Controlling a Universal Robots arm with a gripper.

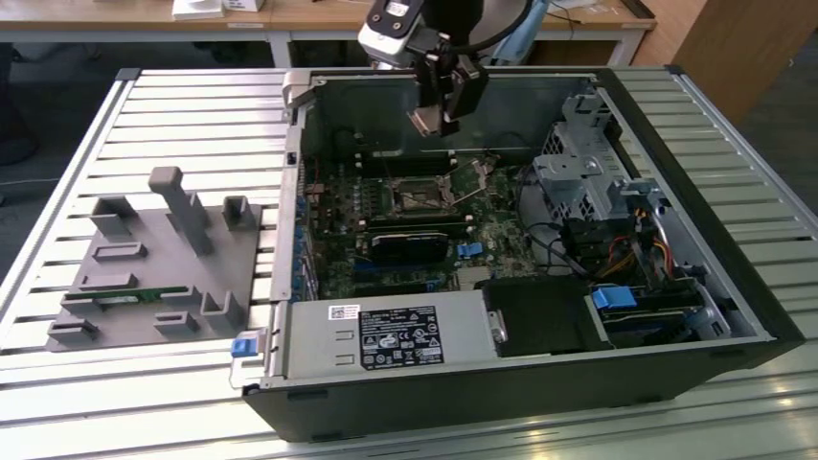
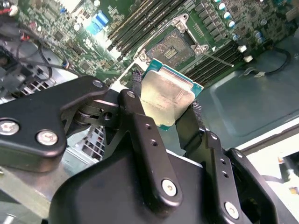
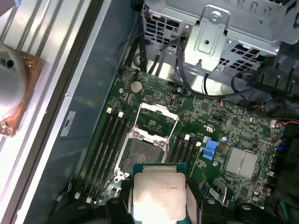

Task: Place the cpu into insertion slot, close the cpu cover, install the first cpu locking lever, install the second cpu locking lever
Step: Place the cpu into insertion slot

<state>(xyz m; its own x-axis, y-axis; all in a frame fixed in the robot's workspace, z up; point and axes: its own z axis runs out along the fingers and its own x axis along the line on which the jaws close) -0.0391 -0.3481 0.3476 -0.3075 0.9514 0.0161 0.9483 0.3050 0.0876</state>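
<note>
Cpu (image 2: 168, 95): gripped by its edges between the jaws, metal top showing in both wrist views; held in the air over the open computer case (image 1: 696, 153), apart from the board.
Insertion slot (image 3: 142, 151): bare, on the motherboard (image 3: 233, 121), flanked by memory slots (image 3: 106, 144).
Cpu cover (image 3: 158, 109): flipped up beside the slot.
Drive cage (image 3: 219, 28): inside the case.
Grey fixture (image 1: 153, 268): on the counter (image 1: 192, 115), beside the case at the exterior view's left.

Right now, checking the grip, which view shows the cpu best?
The second wrist view: the cpu sits large, clamped in the gripper. The first wrist view shows its top face; the exterior view, a small plate.
</note>
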